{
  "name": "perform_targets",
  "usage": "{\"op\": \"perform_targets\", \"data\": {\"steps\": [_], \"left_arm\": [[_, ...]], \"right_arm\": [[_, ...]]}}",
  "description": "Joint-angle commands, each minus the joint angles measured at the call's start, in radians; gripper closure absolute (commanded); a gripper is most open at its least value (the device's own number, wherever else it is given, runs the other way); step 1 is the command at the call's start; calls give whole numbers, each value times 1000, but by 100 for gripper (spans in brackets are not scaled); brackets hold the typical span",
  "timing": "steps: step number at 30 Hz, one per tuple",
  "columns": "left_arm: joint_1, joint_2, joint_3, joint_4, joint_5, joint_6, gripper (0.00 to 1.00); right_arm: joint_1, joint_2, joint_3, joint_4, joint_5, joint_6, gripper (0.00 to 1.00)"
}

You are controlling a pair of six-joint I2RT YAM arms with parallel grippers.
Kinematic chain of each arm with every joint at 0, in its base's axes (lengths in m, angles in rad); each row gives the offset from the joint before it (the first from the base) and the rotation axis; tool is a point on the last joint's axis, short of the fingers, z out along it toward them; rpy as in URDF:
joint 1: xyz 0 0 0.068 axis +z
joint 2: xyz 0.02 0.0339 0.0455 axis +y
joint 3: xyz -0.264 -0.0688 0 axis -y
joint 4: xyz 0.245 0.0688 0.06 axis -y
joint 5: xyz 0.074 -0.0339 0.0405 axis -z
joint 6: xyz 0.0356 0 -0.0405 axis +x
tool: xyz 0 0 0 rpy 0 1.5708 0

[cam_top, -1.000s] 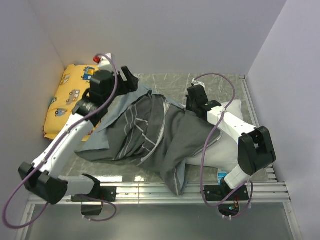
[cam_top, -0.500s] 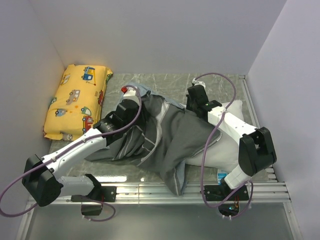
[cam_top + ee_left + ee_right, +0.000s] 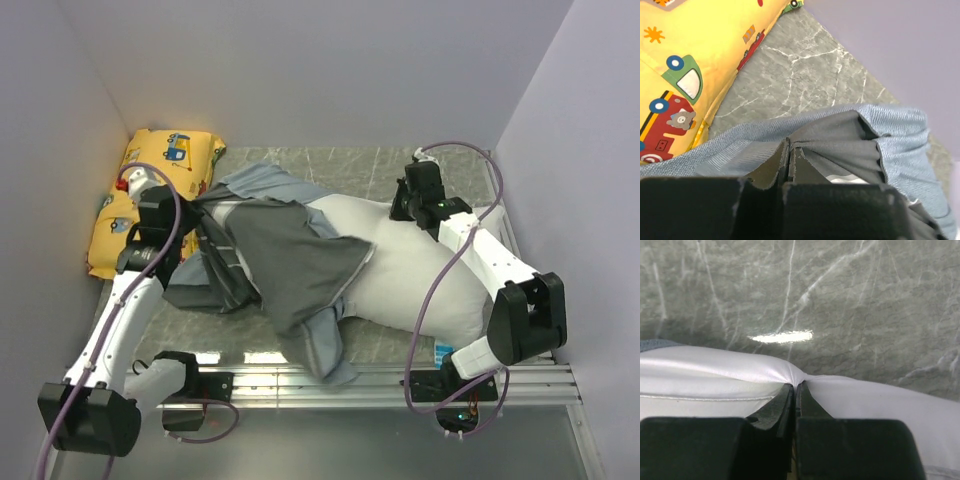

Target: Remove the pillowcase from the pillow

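Observation:
The white pillow (image 3: 425, 270) lies across the middle and right of the table, its right half bare. The grey pillowcase (image 3: 290, 262) covers its left end, bunched and folded back so that the blue-grey inside shows. My left gripper (image 3: 197, 205) is at the case's left edge. In the left wrist view the left gripper (image 3: 790, 146) is shut on a fold of the pillowcase (image 3: 850, 145). My right gripper (image 3: 405, 207) is at the pillow's far edge. The right wrist view shows this gripper (image 3: 796, 386) shut on a pinch of the pillow (image 3: 715, 375).
A yellow pillow with cartoon cars (image 3: 150, 190) lies against the left wall, right behind my left wrist, and fills the left of the left wrist view (image 3: 685, 75). Grey marble tabletop (image 3: 350, 165) shows at the back. A metal rail (image 3: 380, 385) runs along the near edge.
My left gripper came down on the pillowcase, shut on it and pulled it left toward the yellow pillow. The pillow's right half is now uncovered. My right gripper shifted back and right with the pillow.

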Motion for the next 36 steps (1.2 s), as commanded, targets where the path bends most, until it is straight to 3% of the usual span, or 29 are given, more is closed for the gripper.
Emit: {"op": "perform_targets", "data": {"steps": [1,6,8,9,12,13,14,15,19,22,27,33,35,36], "left_arm": [[123,-18,-16,5,28,-26,100],[150,33,-10,72,194,-8,100],[142,60,-5,120,298,3,100],[135,94,10,126,320,27,100],[63,160,76,99,320,88,85],[6,166,91,90,299,105,64],[-29,160,102,79,292,119,52],[-96,151,120,73,191,139,33],[-273,113,183,22,-16,174,18],[-427,111,209,25,-76,184,16],[-669,241,258,10,-108,182,15],[-800,379,266,25,-140,194,14],[-803,418,275,2,-175,184,19],[-803,427,280,-13,-206,173,37]], "right_arm": [[-91,-61,16,2,117,-5,100],[-95,-85,2,14,54,-9,100],[-77,-98,2,17,44,-23,89],[-48,-102,2,19,60,-29,76],[13,-122,14,8,118,-51,65],[26,-124,17,4,124,-52,63],[34,-124,22,-1,140,-54,61],[58,-125,25,-4,152,-58,56],[87,-122,22,-7,172,-60,53],[118,-130,22,-12,181,-57,50],[159,-156,25,-19,170,-52,46],[190,-173,11,-12,163,-52,43],[196,-165,11,-13,166,-52,43],[204,-162,8,-12,167,-52,43]]}}
